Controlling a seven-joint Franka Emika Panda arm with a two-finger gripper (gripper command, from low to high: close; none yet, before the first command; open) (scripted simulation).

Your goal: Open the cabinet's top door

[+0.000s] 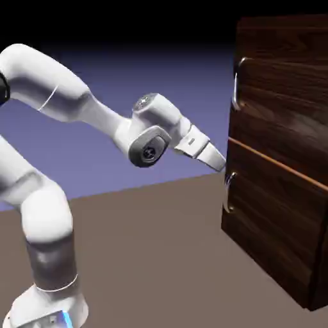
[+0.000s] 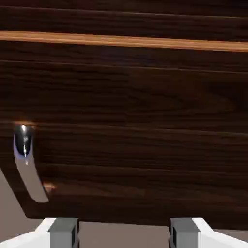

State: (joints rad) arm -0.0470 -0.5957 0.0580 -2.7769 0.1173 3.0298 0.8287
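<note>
The cabinet (image 1: pixel 282 160) fills the frame's right; its top door (image 1: pixel 282 77), upper right, looks stiff and hinged. I'd hook its slim, slick-looking handle (image 1: pixel 236 83). My gripper (image 1: pixel 220 162), mid-frame, gapes wide and empty.

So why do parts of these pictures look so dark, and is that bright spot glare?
In the exterior view the top of the backdrop fades to black and the cabinet is dim, with small glints on the top door's handle. In the hand view a handle carries a sharp white highlight; the wood is soft and slightly blurred.
</note>
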